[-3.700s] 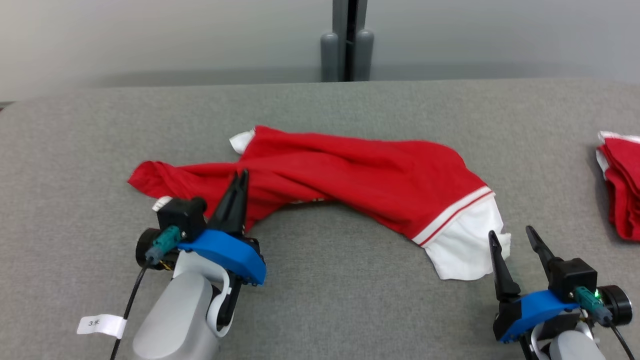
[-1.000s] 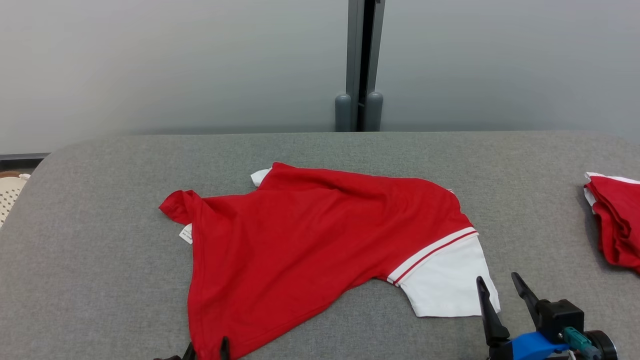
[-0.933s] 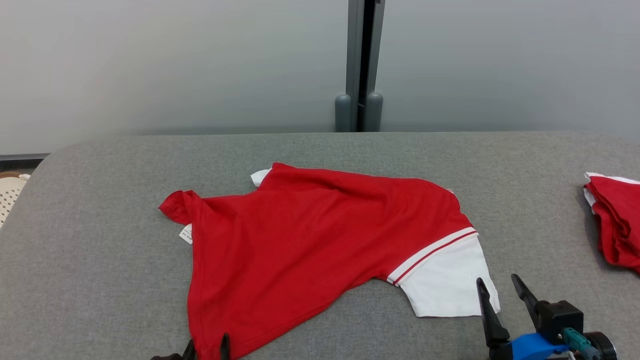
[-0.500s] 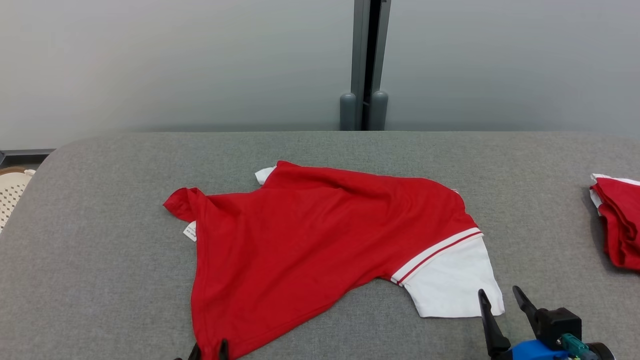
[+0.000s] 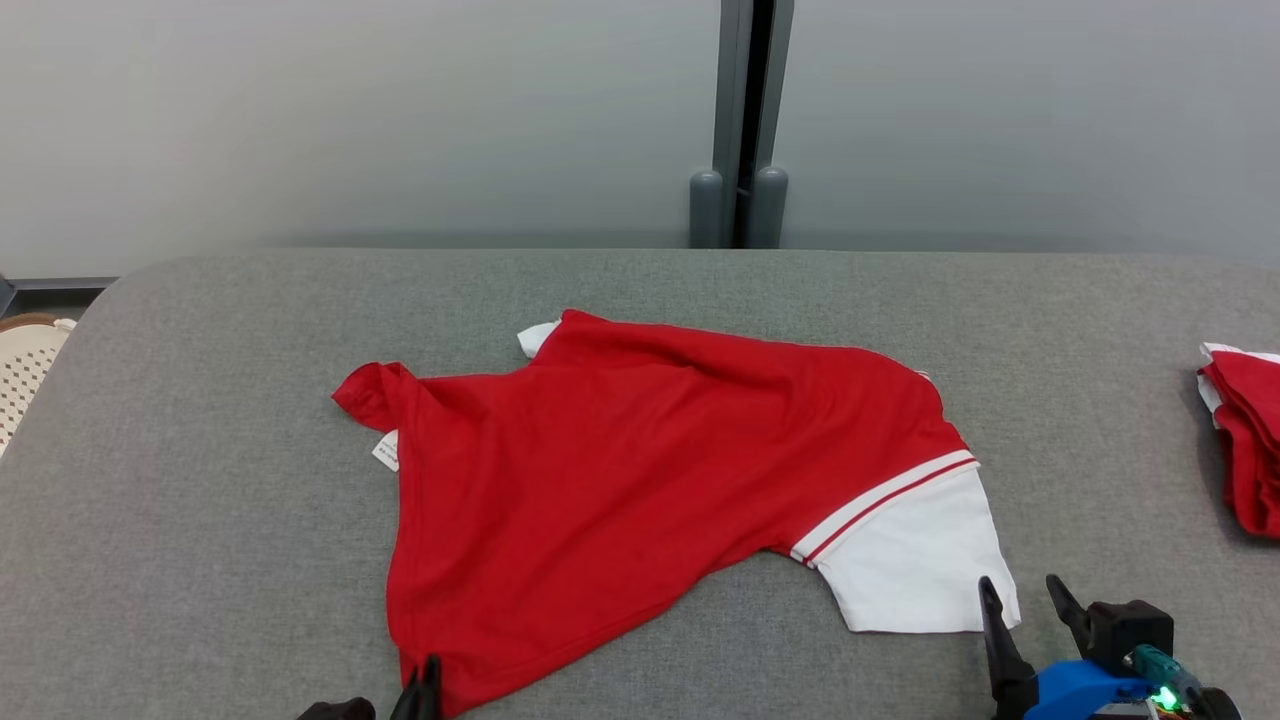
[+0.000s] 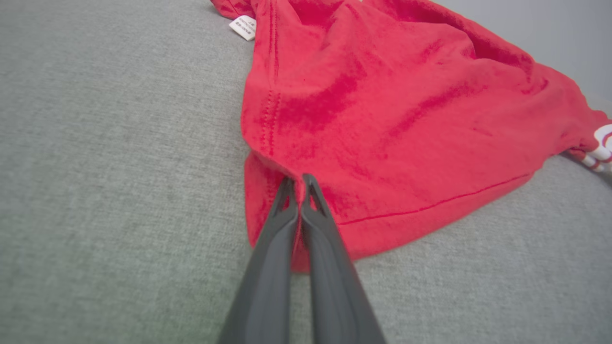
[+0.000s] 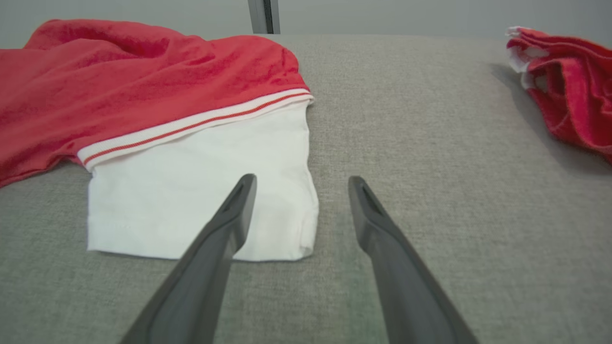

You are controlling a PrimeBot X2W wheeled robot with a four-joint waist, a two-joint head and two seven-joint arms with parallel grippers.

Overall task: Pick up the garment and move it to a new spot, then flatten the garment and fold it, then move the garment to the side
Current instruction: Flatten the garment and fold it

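Observation:
The garment (image 5: pixel 640 470) is a red shirt with a white sleeve, spread loosely on the grey table (image 5: pixel 200 520). In the left wrist view its red cloth (image 6: pixel 382 119) bunches at the near hem corner, where my left gripper (image 6: pixel 299 180) is shut on a pinch of fabric. The head view catches that left gripper (image 5: pixel 425 672) at the bottom edge, at the garment's near corner. My right gripper (image 5: pixel 1022 592) stands open just off the white sleeve's near right corner. From the right wrist, the white sleeve (image 7: pixel 201 191) lies ahead and left of the open right gripper (image 7: pixel 302 184).
A pile of red and white cloth (image 5: pixel 1240 440) lies at the table's right edge, also seen as a red heap (image 7: pixel 564 91) from the right wrist. A grey post (image 5: pixel 740 120) stands behind the table. A pale perforated basket (image 5: pixel 25 370) sits off the left end.
My left gripper has closed on the garment's near hem corner. The camera has shifted slightly; the right gripper stays open beside the sleeve.

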